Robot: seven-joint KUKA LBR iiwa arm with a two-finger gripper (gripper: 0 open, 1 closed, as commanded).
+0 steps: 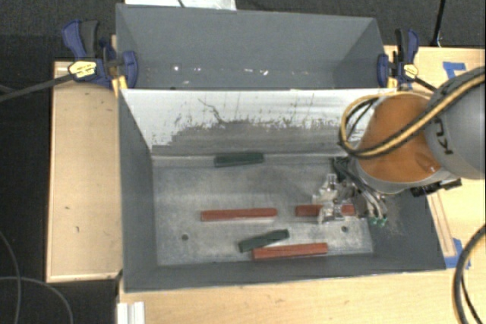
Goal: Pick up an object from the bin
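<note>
In the bin [137, 186], right side, jaws over short red-brown bar [307, 211], spread indiscernible.

Dark letters are showing on the grey arm link [463, 125] just to the right of the grey metal bin [250, 42], and only "KU" is reading clearly before the lettering is running off the edge. Blue tape is sitting on the wooden table beyond the bin's right rim.
</note>
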